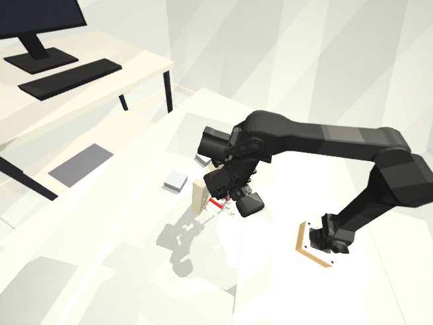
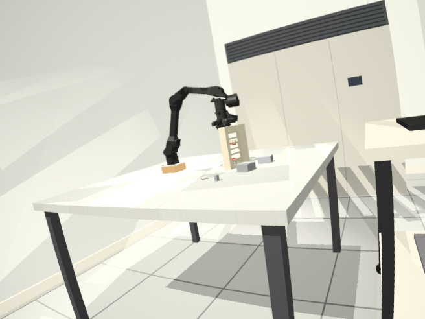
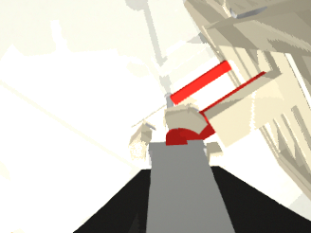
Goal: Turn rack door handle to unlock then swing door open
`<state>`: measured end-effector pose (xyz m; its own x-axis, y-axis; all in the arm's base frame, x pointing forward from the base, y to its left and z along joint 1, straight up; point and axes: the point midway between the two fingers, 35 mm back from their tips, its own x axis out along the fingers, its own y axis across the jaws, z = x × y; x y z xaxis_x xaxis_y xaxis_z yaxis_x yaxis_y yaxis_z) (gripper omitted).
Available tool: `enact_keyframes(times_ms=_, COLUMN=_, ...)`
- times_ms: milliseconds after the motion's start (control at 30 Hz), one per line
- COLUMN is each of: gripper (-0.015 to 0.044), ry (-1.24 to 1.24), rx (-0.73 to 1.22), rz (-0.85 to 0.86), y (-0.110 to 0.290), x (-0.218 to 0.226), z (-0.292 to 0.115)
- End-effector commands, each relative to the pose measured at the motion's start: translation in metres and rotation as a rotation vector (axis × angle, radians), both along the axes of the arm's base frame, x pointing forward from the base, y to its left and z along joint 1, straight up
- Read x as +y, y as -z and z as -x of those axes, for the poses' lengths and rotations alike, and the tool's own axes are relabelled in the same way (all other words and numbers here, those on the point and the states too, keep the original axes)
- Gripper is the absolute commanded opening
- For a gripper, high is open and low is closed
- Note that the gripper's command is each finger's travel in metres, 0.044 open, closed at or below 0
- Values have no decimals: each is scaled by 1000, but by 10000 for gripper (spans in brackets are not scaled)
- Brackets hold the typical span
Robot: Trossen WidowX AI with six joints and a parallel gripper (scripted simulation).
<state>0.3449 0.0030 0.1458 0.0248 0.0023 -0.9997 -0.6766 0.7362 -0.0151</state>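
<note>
Rack (image 1: 197, 197) (image 2: 225, 151), upright at left, its door mostly hidden. Just right, the claw (image 1: 228, 199) (image 2: 220, 128) (image 3: 180, 177) pinches the grey handle (image 3: 185, 194). At far right, the arm's base (image 1: 332, 238) (image 2: 172, 161). Squeeze made; quarter turn seemingly under way, its completion unclear. Wide swing and release presumably remain.

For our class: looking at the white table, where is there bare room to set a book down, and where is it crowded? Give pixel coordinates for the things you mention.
Bare patch: the white table (image 1: 139, 279) (image 2: 154, 195) between the arm's wooden base (image 1: 314, 257) (image 2: 173, 167) and its near edge in the exterior view. Crowded: around the rack (image 1: 198, 195) (image 2: 225, 147), with fingers closed there and two grey blocks (image 2: 245, 166) beside it.
</note>
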Motion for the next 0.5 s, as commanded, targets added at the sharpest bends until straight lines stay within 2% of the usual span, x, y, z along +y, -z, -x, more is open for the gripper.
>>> enact_keyframes(times_ms=0, gripper=9, ry=-230, rx=0, rz=6, y=0, x=0, z=0)
enact_keyframes(times_ms=467, gripper=9, ry=-886, rx=-2, rz=22, y=1, x=0, z=0)
